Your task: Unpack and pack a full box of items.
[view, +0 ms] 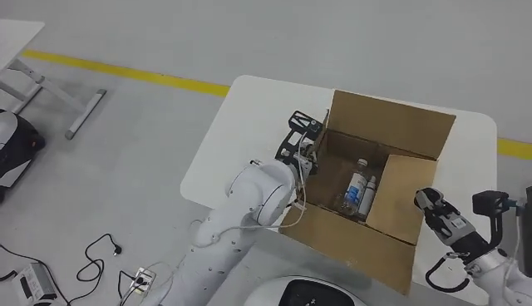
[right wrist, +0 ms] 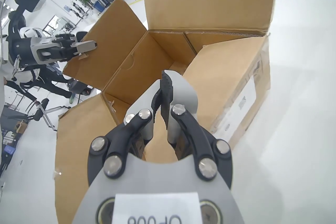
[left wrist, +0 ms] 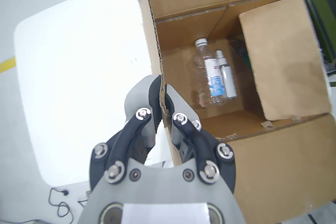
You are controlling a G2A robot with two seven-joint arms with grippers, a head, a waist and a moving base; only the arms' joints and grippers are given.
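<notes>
box: open cardboard box [view: 353, 241] on white table [view: 241, 131], toward its right half, right flap folded inward, other flaps unfolded.
left gripper: left gripper [left wrist: 162, 93] at box's left side, jaws pinching the top edge of the left flap [right wrist: 115, 33].
right gripper: right gripper [right wrist: 166, 89] just right of the right flap [left wrist: 281, 57], jaws pressed together w/ nothing between.
inside: clear bottle [left wrist: 207, 72] w/ white cap lying on box floor; small white spray bottle [left wrist: 227, 78] touching its right side; dark green item [left wrist: 242, 54] partly under right flap, can't tell what.
</notes>
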